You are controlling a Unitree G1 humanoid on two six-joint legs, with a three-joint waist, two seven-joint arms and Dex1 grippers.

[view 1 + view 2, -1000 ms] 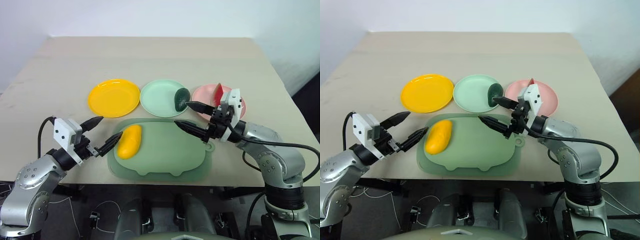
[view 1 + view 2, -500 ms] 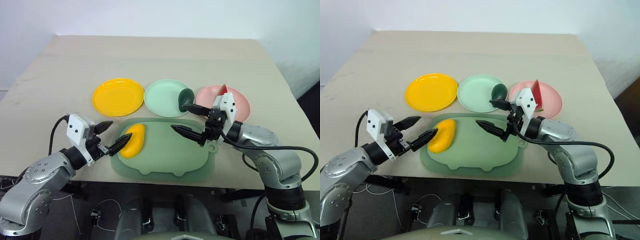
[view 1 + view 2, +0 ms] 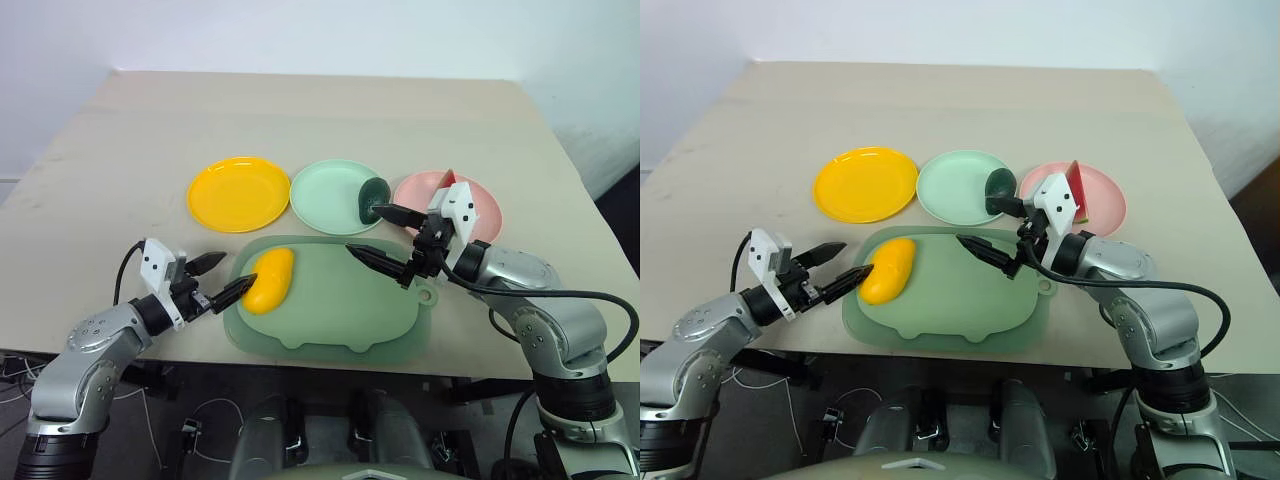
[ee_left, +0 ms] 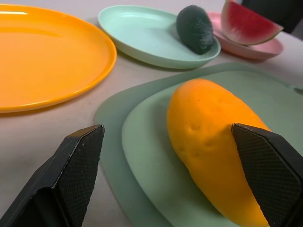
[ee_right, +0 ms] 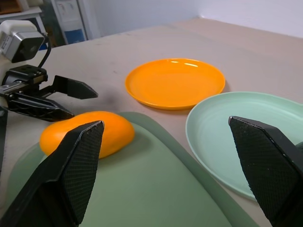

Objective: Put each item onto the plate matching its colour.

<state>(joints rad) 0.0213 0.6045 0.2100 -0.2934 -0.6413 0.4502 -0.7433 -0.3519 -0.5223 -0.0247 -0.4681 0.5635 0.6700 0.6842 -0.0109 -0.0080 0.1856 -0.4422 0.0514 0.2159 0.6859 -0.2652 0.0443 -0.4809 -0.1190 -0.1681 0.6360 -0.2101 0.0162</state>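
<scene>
Mango: the yellow-orange mango [image 3: 269, 281] is lying on the big green mat [image 3: 330, 300], at the mat's 9 o'clock side. It is not sitting on any plate yet.
Left gripper: the left gripper [image 3: 222, 277] is hanging low at the mat's 9 o'clock edge with its two black fingers spread wide. One finger tip is sitting right by the mango's end and the other is off to the side over the table. It is not pinching anything.
Right gripper: the right gripper [image 3: 384, 236] is hovering above the mat's 1 o'clock corner with its fingers spread wide too. It is holding nothing.
Avocado: the dark green avocado [image 3: 372, 197] is resting on the mint green plate [image 3: 325, 195], at the plate's 3 o'clock rim.
Watermelon: the red watermelon slice [image 3: 1076, 192] is standing on the pink plate [image 3: 1105, 208], near its middle.
Yellow plate: the yellow plate [image 3: 238, 193] is lying at 9 o'clock of the green plate, with nothing on it.
Plates row: the three plates are sitting in a row on the table [image 3: 300, 110], at 12 o'clock of the mat.
</scene>
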